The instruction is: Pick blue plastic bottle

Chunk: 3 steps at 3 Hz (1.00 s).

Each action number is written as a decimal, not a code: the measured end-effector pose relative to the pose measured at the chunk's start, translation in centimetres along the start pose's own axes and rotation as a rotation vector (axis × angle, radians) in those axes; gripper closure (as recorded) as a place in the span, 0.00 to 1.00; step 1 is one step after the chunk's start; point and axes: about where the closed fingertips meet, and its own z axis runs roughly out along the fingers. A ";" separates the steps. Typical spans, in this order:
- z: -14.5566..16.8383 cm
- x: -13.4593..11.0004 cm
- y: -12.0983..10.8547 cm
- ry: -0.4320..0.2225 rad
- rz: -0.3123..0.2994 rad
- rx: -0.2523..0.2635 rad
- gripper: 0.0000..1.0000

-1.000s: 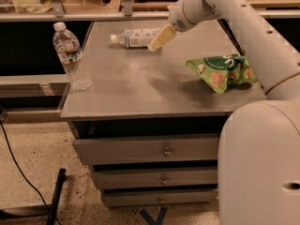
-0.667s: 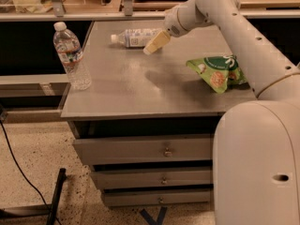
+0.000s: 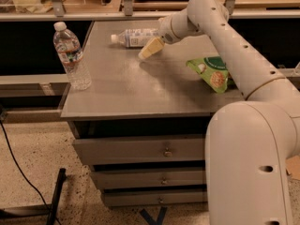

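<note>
The blue plastic bottle [image 3: 133, 37] lies on its side at the far middle of the grey table top [image 3: 122, 93], its white cap pointing left. It has a pale blue-and-white label. My gripper [image 3: 149, 49] hangs from the white arm just in front of the bottle's right half, pointing down and to the left, close to the bottle. Only its pale fingertips show below the wrist.
A tall clear water bottle [image 3: 71, 56] with a red-and-green label stands upright at the table's left edge. A green snack bag [image 3: 213, 73] lies at the right, partly behind my arm. Drawers [image 3: 140, 149] sit under the top. A shelf rail runs behind the table.
The arm has swung left, carrying the gripper further left along the front of the lying bottle. The bottle, water bottle and bag have not moved.
</note>
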 end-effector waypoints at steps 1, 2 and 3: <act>0.9 0.1 0.0 0.004 -0.009 -0.002 0.17; 1.3 0.1 0.3 0.011 -0.019 -0.015 0.40; 0.9 0.2 0.6 0.027 -0.019 -0.035 0.64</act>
